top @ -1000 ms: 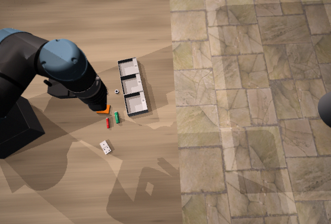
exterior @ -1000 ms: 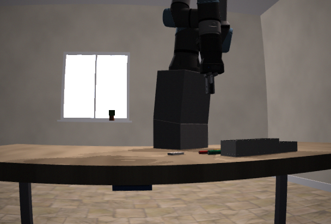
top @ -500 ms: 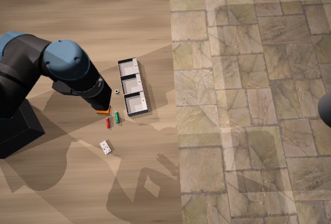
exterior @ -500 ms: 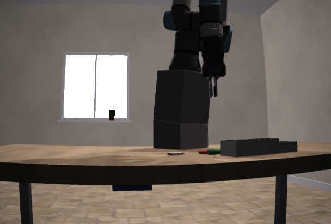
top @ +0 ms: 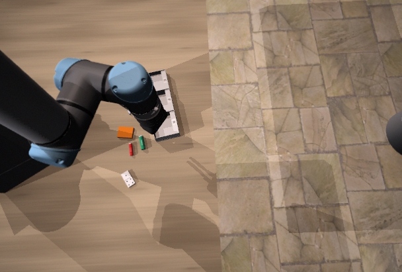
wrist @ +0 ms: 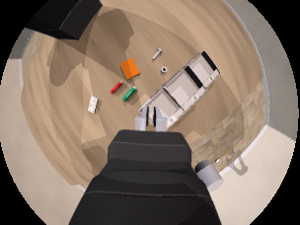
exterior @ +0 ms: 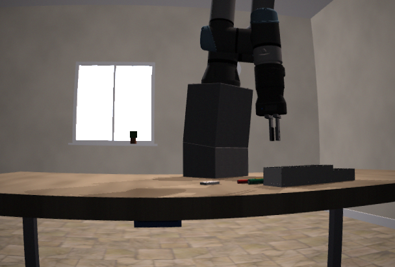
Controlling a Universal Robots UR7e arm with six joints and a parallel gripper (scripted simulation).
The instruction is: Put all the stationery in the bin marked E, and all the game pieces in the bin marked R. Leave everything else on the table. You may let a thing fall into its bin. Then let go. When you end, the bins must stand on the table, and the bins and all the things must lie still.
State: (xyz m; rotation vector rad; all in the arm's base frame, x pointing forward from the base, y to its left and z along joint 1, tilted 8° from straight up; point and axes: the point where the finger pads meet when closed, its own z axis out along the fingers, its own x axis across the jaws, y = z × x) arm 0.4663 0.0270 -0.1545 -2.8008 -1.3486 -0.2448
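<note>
1. Main thing for the next move: in the top view the jaws (exterior: 274, 128) hang well above the counter (top: 99, 23), over the near end of the row of three bins (top: 166, 106), and the loose stuff is all to the left and nearer from there. So it's a sideways shift plus a drop, as I read it.
2. What's lying around: orange block (top: 125, 132) just left of the wrist, green marker (top: 141, 142) and red marker (top: 131, 149) side by side, both with their long axes running near-to-far. The white domino (top: 127, 179) sits apart, nearer still, turned diagonal.
3. The wrist view also shows two small grey bits (wrist: 158, 53) beyond the orange block, too tiny to name.
4. Can't read any bin letters from here.
5. Jaws are nearly pinched together with nothing between them, touching nothing. They'd need to spread before taking a marker across its width.
</note>
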